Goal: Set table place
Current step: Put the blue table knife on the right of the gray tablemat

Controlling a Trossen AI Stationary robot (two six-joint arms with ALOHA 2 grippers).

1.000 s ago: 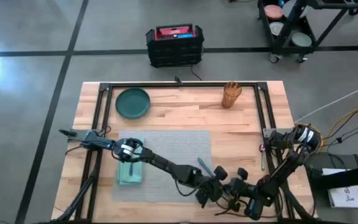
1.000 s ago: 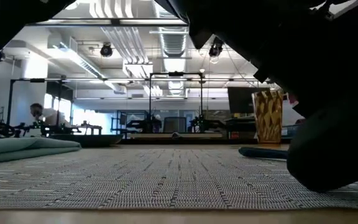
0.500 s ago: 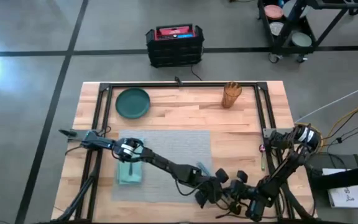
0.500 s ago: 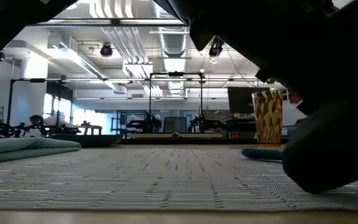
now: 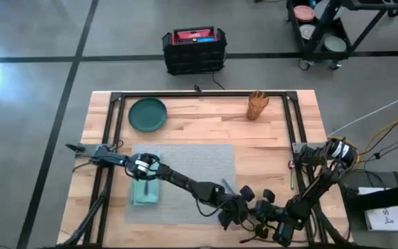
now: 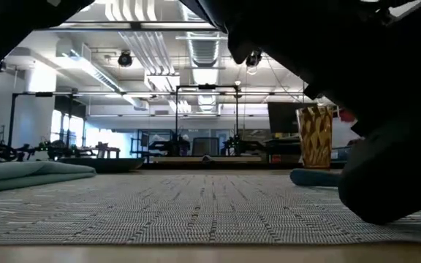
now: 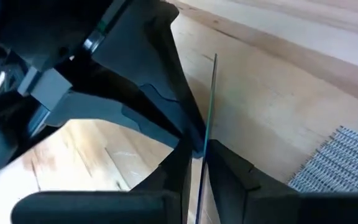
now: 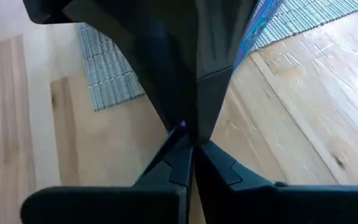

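High view, looking straight down: the table (image 5: 268, 149), light wooden planks in a black rail frame, fills the middle of the frame. The grey woven placemat (image 5: 185, 166) lies flat at the table's centre, its long side running left to right.

My left arm enters from the left edge of the table and reaches diagonally across the placemat toward the lower middle of the frame. My left gripper (image 7: 201, 152) is just past the placemat's lower right corner, above bare wood. Its fingers are clamped on a thin utensil (image 5: 226, 186) with a blue-green handle. In the left wrist view the utensil shows edge-on as a fine line passing between the two fingers. In the high view the free end slants up and to the left over the placemat's lower right corner.

My right arm comes from the right edge of the table and bends down toward the lower middle of the frame. My right gripper (image 8: 191, 146) sits directly beside the left one there, tip to tip. Its fingers are drawn together with no gap between them. I cannot tell whether they also pinch the utensil.

A teal napkin (image 5: 145, 190) lies on the lower left part of the placemat, under my left arm. A dark green plate (image 5: 147, 114) rests on bare wood in the upper left of the table, apart from the placemat. An amber translucent cup (image 5: 257, 105) stands upright in the upper right of the table, well apart from the placemat.

Low view: the placemat's weave fills the foreground, and dark arm parts block the upper and right portions of the frame.
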